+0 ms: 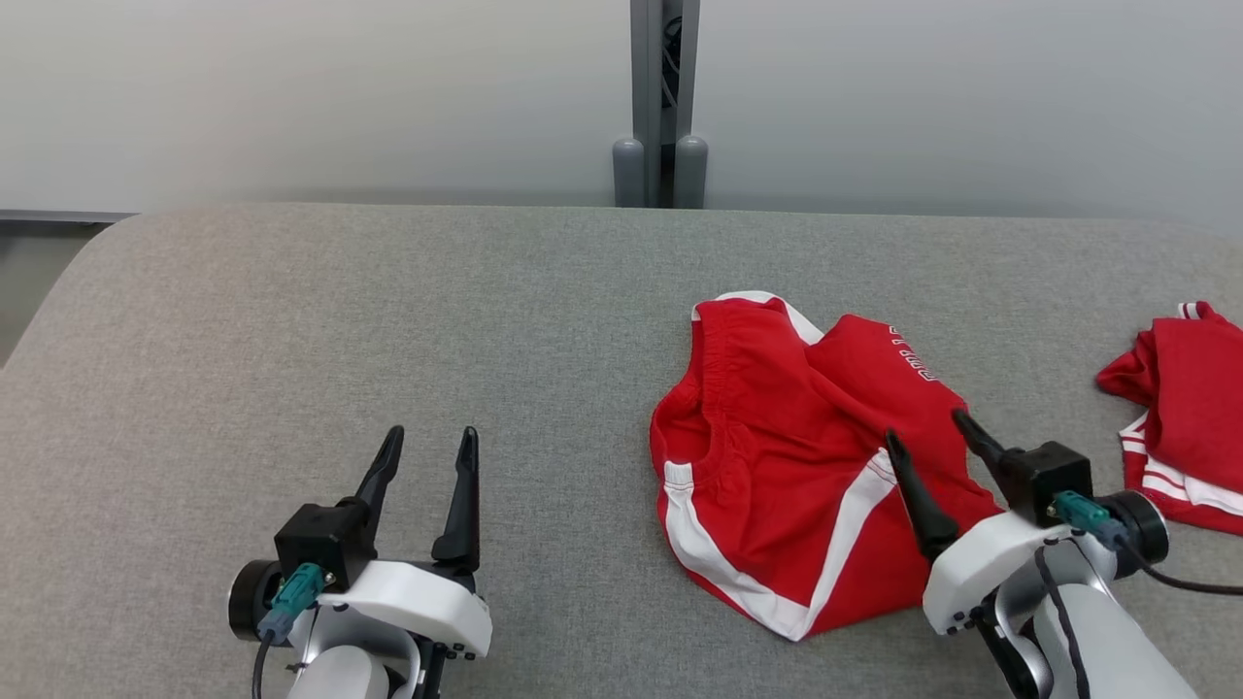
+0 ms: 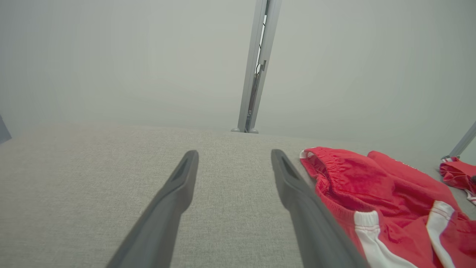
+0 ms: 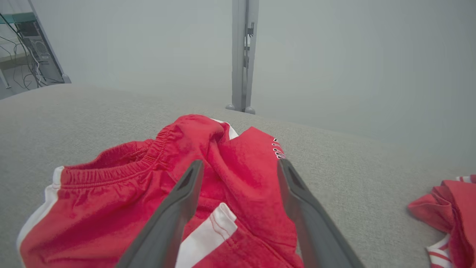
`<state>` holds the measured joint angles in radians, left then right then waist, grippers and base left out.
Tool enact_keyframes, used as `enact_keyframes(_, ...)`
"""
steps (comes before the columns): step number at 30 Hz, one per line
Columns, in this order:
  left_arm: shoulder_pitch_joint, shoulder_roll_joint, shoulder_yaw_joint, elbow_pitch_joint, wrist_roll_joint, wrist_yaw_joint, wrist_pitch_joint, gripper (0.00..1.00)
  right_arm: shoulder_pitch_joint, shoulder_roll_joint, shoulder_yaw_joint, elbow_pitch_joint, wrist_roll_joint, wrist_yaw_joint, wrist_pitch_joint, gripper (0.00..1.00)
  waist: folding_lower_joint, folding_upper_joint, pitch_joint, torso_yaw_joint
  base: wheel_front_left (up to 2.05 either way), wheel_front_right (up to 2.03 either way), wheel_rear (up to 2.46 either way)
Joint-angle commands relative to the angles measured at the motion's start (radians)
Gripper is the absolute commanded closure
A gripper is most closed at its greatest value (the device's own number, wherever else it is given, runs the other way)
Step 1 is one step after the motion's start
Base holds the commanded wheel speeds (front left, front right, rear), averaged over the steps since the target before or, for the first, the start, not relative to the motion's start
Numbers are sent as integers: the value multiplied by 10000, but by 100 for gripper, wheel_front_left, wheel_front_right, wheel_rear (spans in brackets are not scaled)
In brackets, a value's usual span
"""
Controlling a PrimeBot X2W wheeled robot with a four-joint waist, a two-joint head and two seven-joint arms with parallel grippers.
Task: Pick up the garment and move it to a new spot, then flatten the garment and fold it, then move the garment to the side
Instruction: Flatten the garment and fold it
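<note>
A red garment (image 1: pixel 777 456) with white stripes and an elastic waistband lies crumpled right of centre on the grey table; it also shows as the garment (image 2: pixel 375 197) and the garment (image 3: pixel 178 201). My right gripper (image 1: pixel 923 427) hovers open over its near right part, fingers spread with nothing between them, also seen as the right gripper (image 3: pixel 240 165). My left gripper (image 1: pixel 427 442) stands open over bare cloth well to the left of the garment, seen too as the left gripper (image 2: pixel 234 154).
A second red and white piece of clothing (image 1: pixel 1180 417) lies at the table's right edge. A grey post (image 1: pixel 660 107) stands behind the far edge against a pale wall. The grey table (image 1: pixel 340 320) is rounded at its far left corner.
</note>
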<state>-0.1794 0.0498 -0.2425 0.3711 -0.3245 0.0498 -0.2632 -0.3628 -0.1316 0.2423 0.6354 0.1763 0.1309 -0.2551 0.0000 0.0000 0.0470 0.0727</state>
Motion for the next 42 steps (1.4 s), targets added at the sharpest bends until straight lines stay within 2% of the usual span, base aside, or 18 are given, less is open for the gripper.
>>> enact_keyframes(1, -129, 32, -42, -48, -71, 52, -2, 0, -6, -141, 256, 154, 11, 0, 94, 0, 0, 0, 30, 82, 0, 0, 0)
enact_keyframes(6, -137, 31, -171, -28, -127, 65, -2, 0, -409, -539, 1078, 776, -26, -2, 635, 0, 0, 0, 130, 279, 0, 0, 0)
enact_keyframes(13, -215, 31, -255, 11, -171, 51, -2, 0, -1021, -877, 1818, 1690, 485, -2, 1243, 0, 0, 0, 310, 573, 0, 0, 0)
enact_keyframes(18, -296, 34, -53, 26, -100, 76, -2, 0, -1293, -924, 2237, 2138, 870, -2, 1305, 0, 0, 0, 395, 734, 0, 0, 0)
enact_keyframes(19, -298, 31, -17, 31, -62, 53, -2, 0, -1323, -931, 2339, 2201, 994, -2, 1343, 29, 0, 0, 404, 752, 0, 0, 0)
enact_keyframes(20, -293, 26, 4, 39, -32, 30, -2, 0, -1370, -971, 2423, 2250, 1048, -2, 1344, 67, 0, 0, 411, 768, 0, 0, 0)
enact_keyframes(21, -293, 26, 4, 39, -32, 30, -2, 0, -1370, -971, 2423, 2250, 1048, -2, 1344, 67, 0, 0, 411, 768, 0, 0, 0)
enact_keyframes(22, -284, 26, 42, 48, -14, 13, -2, 0, -1405, -1016, 2483, 2292, 1113, -2, 1303, 91, 0, 0, 413, 779, 0, 0, 0)
enact_keyframes(23, -270, 29, 72, 63, 14, -3, -2, 0, -1415, -1056, 2574, 2332, 1177, -2, 1245, 100, 0, 0, 410, 785, 0, 0, 0)
enact_keyframes(33, -87, 27, 154, 97, 45, -57, -2, 0, -1305, -1116, 2385, 1884, 1569, -2, 312, 100, 0, 0, 247, 385, 0, 0, 0)
enact_keyframes(38, -229, 26, 43, 290, 158, -148, -2, 0, -843, -1175, 1861, 1220, 1718, -2, 70, 100, 0, 0, 236, -112, 0, 0, 0)
enact_keyframes(40, -330, 35, 14, 602, 122, -30, -2, 0, -563, -1141, 1598, 804, 1607, -2, 1, 100, 0, 0, 247, -340, 0, 0, 0)
enact_keyframes(42, -435, 24, -234, 1079, 38, -135, -2, 0, -157, -1062, 1293, 294, 1485, -2, -51, 100, 0, 0, 238, -570, 0, 0, 0)
